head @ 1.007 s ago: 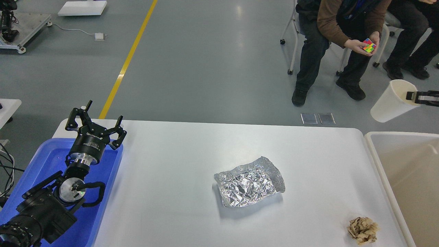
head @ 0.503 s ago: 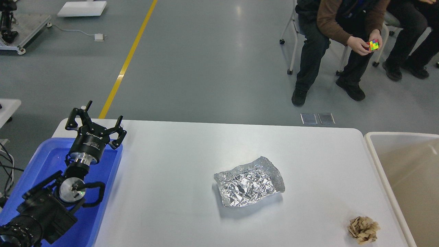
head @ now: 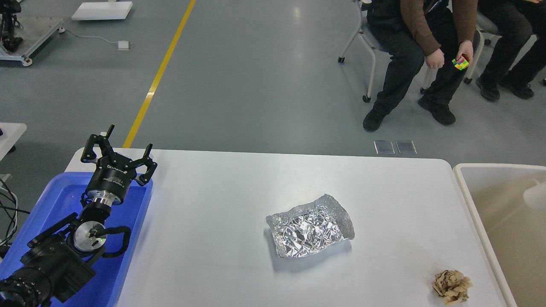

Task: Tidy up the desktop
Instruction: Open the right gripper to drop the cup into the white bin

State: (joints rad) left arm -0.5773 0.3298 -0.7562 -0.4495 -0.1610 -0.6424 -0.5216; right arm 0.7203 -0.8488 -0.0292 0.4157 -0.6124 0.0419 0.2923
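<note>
The white desktop (head: 222, 204) holds a crumpled sheet of silver foil (head: 310, 226) near its middle and a crumpled ball of brown paper (head: 450, 286) at its near right corner. My left gripper (head: 128, 143) is open and empty. It stands above the far end of the blue tray (head: 59, 196) at the table's left edge, well left of the foil. My right gripper is out of view.
A beige-white bin (head: 463, 187) stands against the table's right edge, with a pale blurred white shape (head: 536, 197) inside it. Two people sit on chairs beyond the table at the far right; one holds a coloured cube (head: 460, 63).
One second ago my right gripper held a white cup at the right edge above the bin. Both have left that spot, and a pale shape now shows inside the bin. My left arm has not moved.
</note>
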